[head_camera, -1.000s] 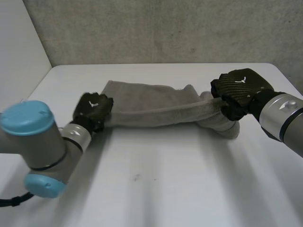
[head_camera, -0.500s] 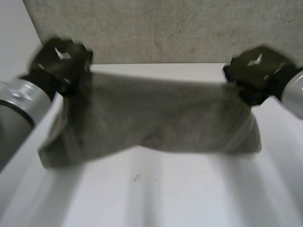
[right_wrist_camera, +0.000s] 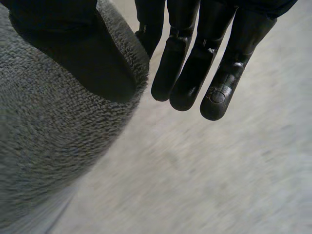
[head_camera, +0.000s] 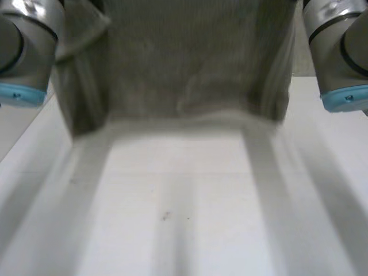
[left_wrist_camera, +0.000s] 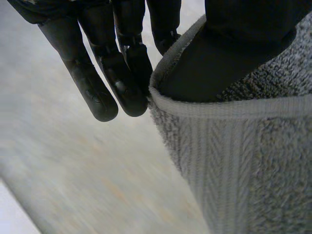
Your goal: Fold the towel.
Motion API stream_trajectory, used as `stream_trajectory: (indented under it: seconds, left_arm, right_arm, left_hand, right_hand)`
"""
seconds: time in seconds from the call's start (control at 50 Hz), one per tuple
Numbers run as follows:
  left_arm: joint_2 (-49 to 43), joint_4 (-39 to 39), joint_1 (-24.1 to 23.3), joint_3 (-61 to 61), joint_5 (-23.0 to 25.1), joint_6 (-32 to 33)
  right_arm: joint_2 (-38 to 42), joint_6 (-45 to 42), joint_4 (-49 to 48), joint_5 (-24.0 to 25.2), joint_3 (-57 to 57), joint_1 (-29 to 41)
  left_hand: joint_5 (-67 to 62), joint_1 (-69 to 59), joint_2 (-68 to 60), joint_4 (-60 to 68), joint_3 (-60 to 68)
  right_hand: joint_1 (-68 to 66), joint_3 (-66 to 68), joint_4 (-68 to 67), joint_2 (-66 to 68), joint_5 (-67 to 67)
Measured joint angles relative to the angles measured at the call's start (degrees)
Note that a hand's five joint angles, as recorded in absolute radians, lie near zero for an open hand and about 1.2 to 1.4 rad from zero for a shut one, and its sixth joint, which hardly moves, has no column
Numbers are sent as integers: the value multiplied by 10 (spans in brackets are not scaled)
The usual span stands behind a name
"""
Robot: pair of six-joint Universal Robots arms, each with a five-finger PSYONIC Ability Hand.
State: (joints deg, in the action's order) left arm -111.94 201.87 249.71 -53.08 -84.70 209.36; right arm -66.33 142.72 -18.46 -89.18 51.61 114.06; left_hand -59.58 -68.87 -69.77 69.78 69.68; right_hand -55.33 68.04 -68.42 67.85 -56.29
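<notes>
Item: grey terry-cloth towel (head_camera: 190, 69), hanging as a wide sheet above the white surface (head_camera: 184, 218). Its lower edge is running low over that surface, and whether it is touching cannot be told.
Left hand (left_wrist_camera: 117, 73): black, pinching one upper corner of the towel between its thumb and straight fingers, with the woven hem lying against those fingers.
Right hand (right_wrist_camera: 195, 63): black, fingers straight, thumb buried in the pile. It is gripping the other upper corner, high over the surface.
Arms: left arm (head_camera: 26, 46) and right arm (head_camera: 339, 52) are flanking the cloth above the surface.
Step in hand: judged to be holding the towel spread, ready for laying down flat.
Risk, slip: both pinches are taking only a little cloth, so a quick swing could be pulling a corner free.
Risk, crease: side edges are curling inward, so lowering unevenly could be bunching the cloth on the surface.
</notes>
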Motion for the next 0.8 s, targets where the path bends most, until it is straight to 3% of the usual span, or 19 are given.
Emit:
stream_trajectory:
  seconds: [0.08, 0.18, 0.24, 0.36, 0.5, 0.62, 0.68, 0.7, 0.72, 0.74, 0.8]
  left_arm:
    - [24, 37, 2, -44, -2, -24]
    - [40, 41, 6, -128, 1, -35]
    - [41, 23, 13, -266, 16, -34]
    - [14, 14, 21, -401, 44, -24]
    - [-17, -2, 23, -473, 56, 27]
    - [-6, -33, 23, -506, 56, 78]
    - [6, -48, 23, -518, 56, 92]
    - [16, -62, 22, -528, 56, 99]
    - [20, -68, 22, -531, 56, 101]
    - [23, -72, 22, -534, 56, 102]
    - [34, -90, 21, -544, 56, 104]
  right_arm:
    - [-30, 0, -25, 4, 52, -1]
    - [-46, -3, 13, 17, 113, -3]
    - [-45, -6, 122, 68, 195, -4]
    - [-1, -30, 241, 107, 283, -6]
    - [46, -50, 307, 88, 335, -8]
    - [36, -51, 327, 80, 356, -14]
    - [14, -52, 337, 81, 364, -18]
    - [-4, -52, 342, 83, 366, -21]
    - [-13, -52, 343, 84, 366, -23]
    - [-22, -52, 344, 85, 366, -25]
    - [-55, -53, 347, 93, 358, -33]
  left_hand:
    - [-1, 0, 0, 0, 0]
    - [-1, 0, 0, 0, 0]
    - [-1, 0, 0, 0, 0]
    - [-1, -1, 0, 0, 0]
    - [-1, -2, 0, 0, 0]
    - [-1, -2, 0, 0, 0]
    - [-1, -2, 0, 0, 0]
    - [-1, -2, 0, 0, 0]
    - [-1, -2, 0, 0, 0]
    - [-1, -2, 0, 0, 0]
    - [-1, -2, 0, 0, 0]
  right_hand:
    - [0, 0, 0, 0, 0]
    - [0, 0, 0, 0, 0]
    - [0, 0, 0, 0, 0]
    - [0, 0, 0, 0, 0]
    - [0, 0, 0, 0, 0]
    - [1, -3, 4, -4, 0]
    - [66, -105, 109, -112, 79]
    - [248, -311, 315, -321, 281]
    - [248, -311, 315, -321, 281]
    - [353, -454, 458, -452, 430]
    - [408, -527, 528, -513, 505]
